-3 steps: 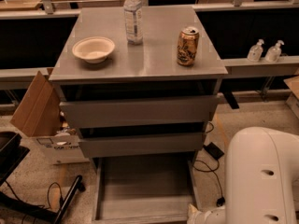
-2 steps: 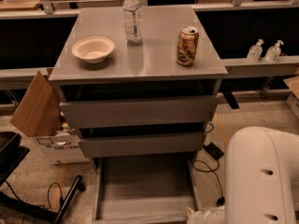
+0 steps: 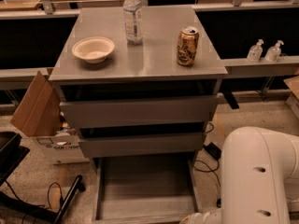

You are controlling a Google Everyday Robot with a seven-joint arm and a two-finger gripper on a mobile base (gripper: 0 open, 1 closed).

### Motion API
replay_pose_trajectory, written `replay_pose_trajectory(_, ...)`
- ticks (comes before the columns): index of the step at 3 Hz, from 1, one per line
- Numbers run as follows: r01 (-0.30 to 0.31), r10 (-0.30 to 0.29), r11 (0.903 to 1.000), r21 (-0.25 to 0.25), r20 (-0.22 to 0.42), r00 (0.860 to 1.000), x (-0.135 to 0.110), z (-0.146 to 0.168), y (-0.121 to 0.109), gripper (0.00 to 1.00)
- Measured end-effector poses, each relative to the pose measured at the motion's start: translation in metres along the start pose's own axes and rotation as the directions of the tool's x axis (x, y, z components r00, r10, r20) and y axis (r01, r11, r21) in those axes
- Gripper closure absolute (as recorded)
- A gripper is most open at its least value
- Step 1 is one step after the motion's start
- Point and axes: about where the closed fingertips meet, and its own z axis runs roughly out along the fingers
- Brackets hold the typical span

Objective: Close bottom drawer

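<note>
Grey bench (image 3: 154, 59), grey drawer (image 3: 145, 190), cream bowl (image 3: 93, 49), gold-brown patterned can (image 3: 187, 46), white arm (image 3: 259, 171); its hand lies out of view.

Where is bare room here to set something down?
Free: on the top, the front strip between bowl and can; also inside the open bottom drawer. Crowded: around the bottle at the back. The gripper is by the drawer's front right corner.

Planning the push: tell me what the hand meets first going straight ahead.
Probably the front edge of the bottom drawer. Only the arm shows beside its right corner. The hand lies below frame, so its heading is unclear.
</note>
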Motion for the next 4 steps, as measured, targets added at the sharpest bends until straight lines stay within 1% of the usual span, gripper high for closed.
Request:
replay_pose_trajectory(1,0.006,-0.006,0.9997,-0.024,-0.01,1.0,0.011,0.023,0.006,0.85)
replay_pose_trajectory(2,0.018,-0.017,0.999,-0.041,0.024,1.0,0.023,0.058,0.011,1.0)
replay_pose_trajectory(3,0.052,-0.049,0.9976,-0.046,0.065,0.997,0.031,0.098,0.007,1.0)
replay_pose_trajectory(4,0.068,-0.063,0.9969,-0.04,0.105,0.992,0.03,0.131,-0.003,1.0)
